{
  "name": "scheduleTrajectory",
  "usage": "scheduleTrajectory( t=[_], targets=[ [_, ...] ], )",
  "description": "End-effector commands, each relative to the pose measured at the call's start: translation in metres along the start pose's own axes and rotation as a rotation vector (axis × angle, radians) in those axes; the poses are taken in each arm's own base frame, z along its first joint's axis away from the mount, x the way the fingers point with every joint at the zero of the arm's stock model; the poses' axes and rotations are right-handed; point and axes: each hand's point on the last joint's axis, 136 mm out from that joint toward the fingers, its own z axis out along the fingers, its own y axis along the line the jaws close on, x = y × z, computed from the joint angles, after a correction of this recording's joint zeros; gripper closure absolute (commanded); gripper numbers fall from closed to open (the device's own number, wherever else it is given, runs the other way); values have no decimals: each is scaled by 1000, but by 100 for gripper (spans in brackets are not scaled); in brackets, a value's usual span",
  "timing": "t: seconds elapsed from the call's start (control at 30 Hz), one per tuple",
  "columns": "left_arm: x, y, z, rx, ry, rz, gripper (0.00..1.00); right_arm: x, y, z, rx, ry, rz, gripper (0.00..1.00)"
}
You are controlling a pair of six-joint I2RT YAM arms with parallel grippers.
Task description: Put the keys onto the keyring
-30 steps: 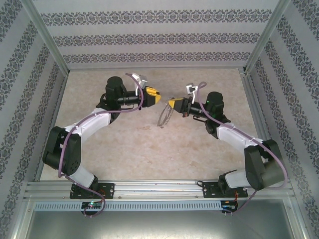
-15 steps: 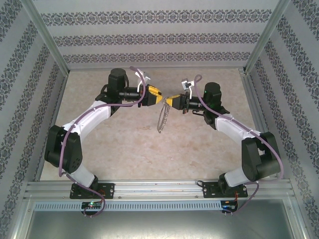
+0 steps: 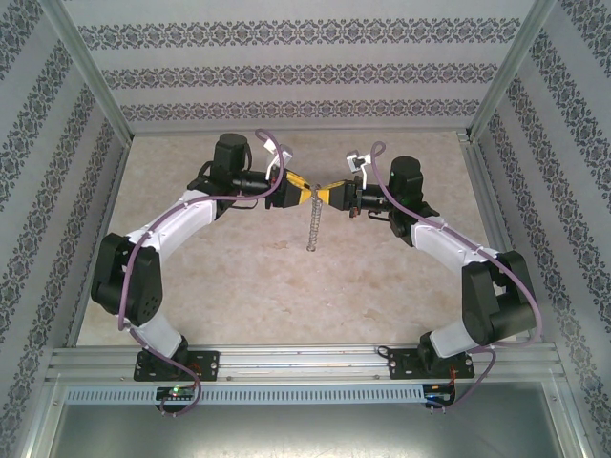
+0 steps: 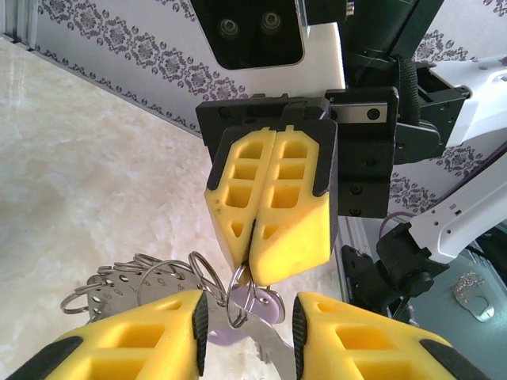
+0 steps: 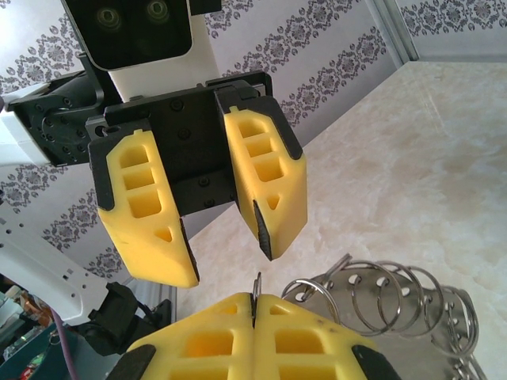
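My right gripper [image 3: 325,196] is shut on a small split ring at the top of the keyring [image 3: 311,225], which hangs below it edge-on, above the table. The left wrist view has the right gripper [image 4: 253,273] pinching that ring, with the silvery keyring [image 4: 131,286] and its several split rings to the left. The key [image 4: 268,307], with a lilac head and a silver blade, hangs just behind the ring, between the spread fingers of my open left gripper [image 4: 245,326]. The right wrist view has the left gripper [image 5: 228,265] open, facing the right gripper [image 5: 256,299] and the keyring [image 5: 396,305].
The pale marble-patterned table [image 3: 239,277] is fenced by aluminium posts [image 3: 91,81] and patterned walls [image 3: 305,72]. Both arms meet tip to tip at the middle back of the table. A metal rail [image 3: 305,358] runs along the near edge.
The left gripper has barely moved and still faces the right gripper tip to tip. The keyring has swung from a slanted hoop to hanging straight down, edge-on.
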Motion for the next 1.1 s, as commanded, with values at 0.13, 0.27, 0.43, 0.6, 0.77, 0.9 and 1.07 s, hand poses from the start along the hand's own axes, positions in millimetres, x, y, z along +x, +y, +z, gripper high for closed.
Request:
scheduleTrajectory(
  t=[0.13,0.27,0.43,0.6,0.77,0.9,1.07],
  targets=[
    [-5,-13,6,58,9,26,67,-13,12,1,-42,-12,-85,100],
    [-3,-13,9,64,18,18,67,-13,13,2,-44,-13,-86,100],
    [-1,-13,13,66,24,14,67,-13,13,2,-42,-13,-86,100],
    [-1,-8,13,26,28,30,67,-11,14,0,-43,-12,-86,100],
    [-3,-3,11,-29,21,54,65,-10,14,-1,-37,-14,-89,100],
    [-4,-3,10,-35,13,63,65,-10,14,-2,-36,-15,-89,100],
    [-5,-5,12,-8,9,52,65,-10,12,-1,-35,-17,-88,100]
  ],
)
